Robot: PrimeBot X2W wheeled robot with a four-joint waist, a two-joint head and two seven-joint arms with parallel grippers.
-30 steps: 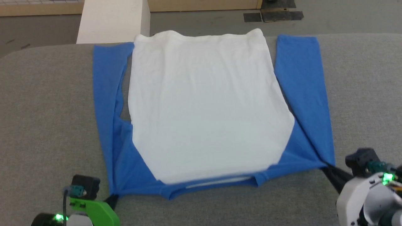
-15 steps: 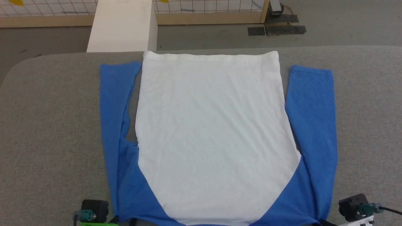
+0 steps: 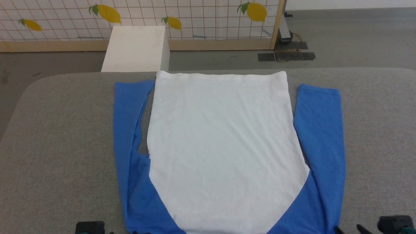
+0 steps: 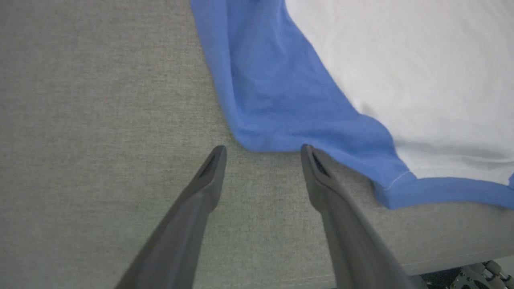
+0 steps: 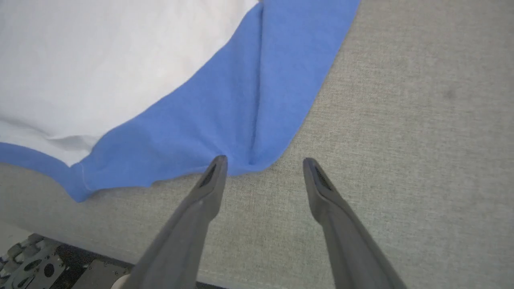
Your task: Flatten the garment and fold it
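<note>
The garment (image 3: 224, 152) lies flat on the grey table (image 3: 65, 156), white body in the middle, hem at the far side. Its blue sleeves (image 3: 321, 130) run along both sides of the body. In the left wrist view my left gripper (image 4: 263, 149) stands open just short of the blue shoulder corner (image 4: 257, 136), nothing between its fingers. My right gripper (image 5: 263, 161) is open too in the right wrist view, its tips at the edge of the other blue shoulder corner (image 5: 249, 152) and holding nothing. The neckline edge (image 4: 441, 192) lies near the table's front edge.
Beyond the table's far edge stands a white box (image 3: 136, 48) on the floor. Behind it runs a tiled panel with lemon pictures (image 3: 195, 19). Bare grey table surface lies to the left and right of the garment. Dark camera blocks (image 3: 393, 224) show at the head view's bottom corners.
Both grippers have opened and let go of the garment's shoulder corners. The head camera has tilted up, so the garment sits lower in the picture and the grippers have slid to its bottom edge.
</note>
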